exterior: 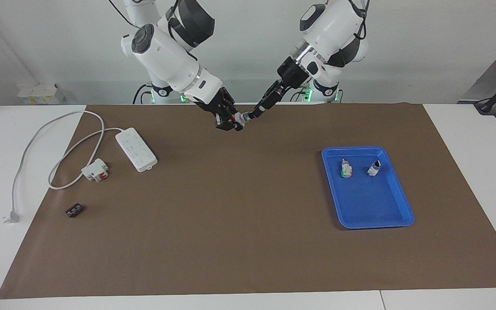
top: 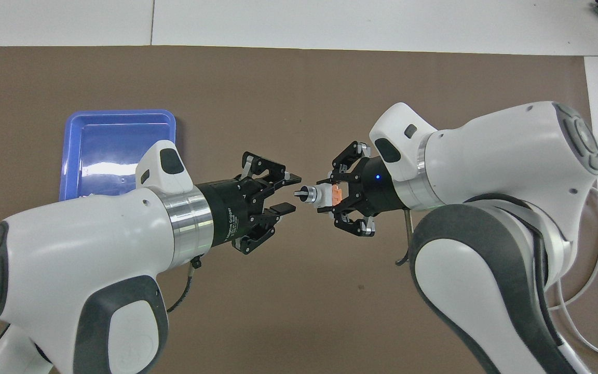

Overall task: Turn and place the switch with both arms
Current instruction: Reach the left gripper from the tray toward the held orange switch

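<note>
Two grippers I run: right gripper [top: 336,196] pinches one switch [top: 315,195]; left gripper [top: 289,193] jaws spread at its knob, above the bare mid-worktop [exterior: 230,206].

Over the brown-covered surface [top: 299,83], the right claw [top: 325,196] grips a rotary switch [top: 318,195], its knob pointing at the left claw [top: 291,193], fingers apart, near a blue tray [top: 117,117].

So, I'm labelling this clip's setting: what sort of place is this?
Probably a robotics lab bench: two white arms mounted at a table covered in brown paper, against a bare white wall, with a power strip and blue parts tray.
</note>
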Motion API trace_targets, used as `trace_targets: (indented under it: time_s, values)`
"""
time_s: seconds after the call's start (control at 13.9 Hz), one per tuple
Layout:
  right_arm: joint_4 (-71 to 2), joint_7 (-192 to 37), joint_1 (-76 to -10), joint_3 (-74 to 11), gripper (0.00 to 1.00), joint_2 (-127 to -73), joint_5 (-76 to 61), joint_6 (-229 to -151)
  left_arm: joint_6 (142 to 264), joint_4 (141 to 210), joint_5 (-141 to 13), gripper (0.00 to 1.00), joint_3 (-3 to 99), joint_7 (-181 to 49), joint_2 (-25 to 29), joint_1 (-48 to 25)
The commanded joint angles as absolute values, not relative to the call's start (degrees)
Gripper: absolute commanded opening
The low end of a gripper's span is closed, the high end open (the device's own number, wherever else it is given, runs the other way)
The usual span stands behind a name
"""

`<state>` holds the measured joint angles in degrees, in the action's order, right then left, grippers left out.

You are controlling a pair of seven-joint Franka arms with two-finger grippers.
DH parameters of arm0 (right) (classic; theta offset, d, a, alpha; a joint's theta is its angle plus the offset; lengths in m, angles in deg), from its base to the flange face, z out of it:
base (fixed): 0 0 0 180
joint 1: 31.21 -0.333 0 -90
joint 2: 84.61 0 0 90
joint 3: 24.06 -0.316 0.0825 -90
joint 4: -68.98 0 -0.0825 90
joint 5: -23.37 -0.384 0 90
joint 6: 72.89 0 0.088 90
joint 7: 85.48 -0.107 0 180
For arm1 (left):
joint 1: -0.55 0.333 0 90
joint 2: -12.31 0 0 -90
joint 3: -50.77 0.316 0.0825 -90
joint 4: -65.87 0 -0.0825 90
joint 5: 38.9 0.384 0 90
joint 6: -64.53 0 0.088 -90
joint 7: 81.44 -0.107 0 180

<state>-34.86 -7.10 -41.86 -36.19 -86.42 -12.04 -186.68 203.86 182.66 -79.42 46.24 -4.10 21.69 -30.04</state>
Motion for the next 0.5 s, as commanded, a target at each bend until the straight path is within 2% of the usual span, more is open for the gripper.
trace_targets:
  time_s: [0.0,0.43]
  values:
    - [-37.5,-5.9,-41.1,-36.4,0.00,-84.3,-14.0,-188.3,206.3,183.7,-80.6,0.46,46.8,-3.9,21.4,-31.3]
    - [-37.5,-5.8,-41.2,-36.4,0.00,-84.3,-14.0,-188.4,207.7,183.5,-80.6,0.42,46.8,-3.8,20.3,-32.9]
